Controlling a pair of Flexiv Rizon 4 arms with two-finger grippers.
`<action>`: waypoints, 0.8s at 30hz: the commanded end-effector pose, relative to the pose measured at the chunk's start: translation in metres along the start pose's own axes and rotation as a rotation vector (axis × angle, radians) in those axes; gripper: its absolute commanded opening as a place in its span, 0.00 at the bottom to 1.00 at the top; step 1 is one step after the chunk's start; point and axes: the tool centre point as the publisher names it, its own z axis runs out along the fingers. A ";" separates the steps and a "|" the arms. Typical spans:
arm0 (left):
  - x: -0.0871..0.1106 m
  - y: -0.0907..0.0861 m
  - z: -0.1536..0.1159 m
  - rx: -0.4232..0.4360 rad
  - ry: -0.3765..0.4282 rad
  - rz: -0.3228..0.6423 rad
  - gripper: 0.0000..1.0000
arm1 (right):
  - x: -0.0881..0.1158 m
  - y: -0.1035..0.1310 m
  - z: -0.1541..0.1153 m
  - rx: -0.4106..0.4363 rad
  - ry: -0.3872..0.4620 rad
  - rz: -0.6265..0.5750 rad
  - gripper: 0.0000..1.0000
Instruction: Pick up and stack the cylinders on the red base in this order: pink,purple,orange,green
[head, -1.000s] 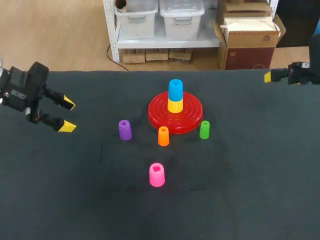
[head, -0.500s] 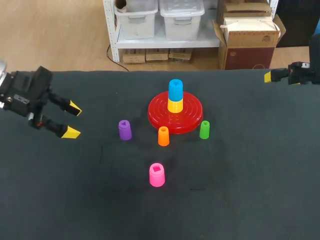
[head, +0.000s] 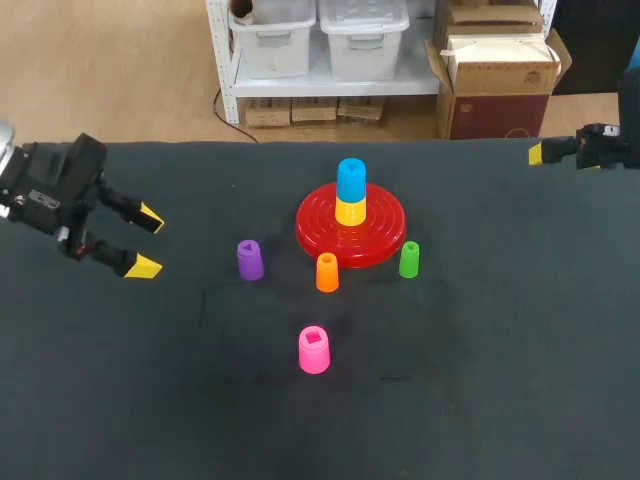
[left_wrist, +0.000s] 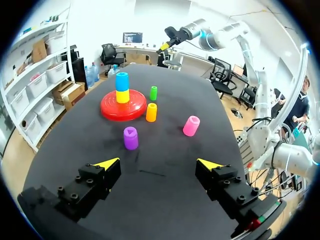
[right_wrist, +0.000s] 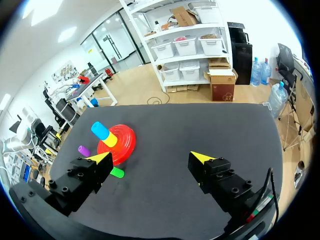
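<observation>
One black tabletop (head: 520, 380) under red base (head: 385, 228)

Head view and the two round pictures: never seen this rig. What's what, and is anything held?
A two-armed robot at a dark table. The head view looks down from above and behind. Each round picture comes from a camera on one arm's wrist, looking along its fingers. The left gripper hangs over the table's left side, the right gripper over its far right corner; both open, holding nothing. On the table: a red base carrying a yellow cylinder with a blue cylinder on top. Near its front stand a purple cylinder, an orange cylinder and a green cylinder; nearer the camera, a pink cylinder.
</observation>
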 end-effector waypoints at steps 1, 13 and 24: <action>0.001 0.000 0.000 -0.001 -0.002 0.002 1.00 | 0.000 -0.001 0.000 -0.004 0.000 -0.001 1.00; 0.001 0.000 0.000 -0.001 -0.002 0.002 1.00 | -0.024 0.162 0.101 -0.370 0.564 -0.611 1.00; 0.001 0.000 0.000 -0.001 -0.002 0.002 1.00 | 0.050 0.242 0.110 -0.555 0.883 -1.063 1.00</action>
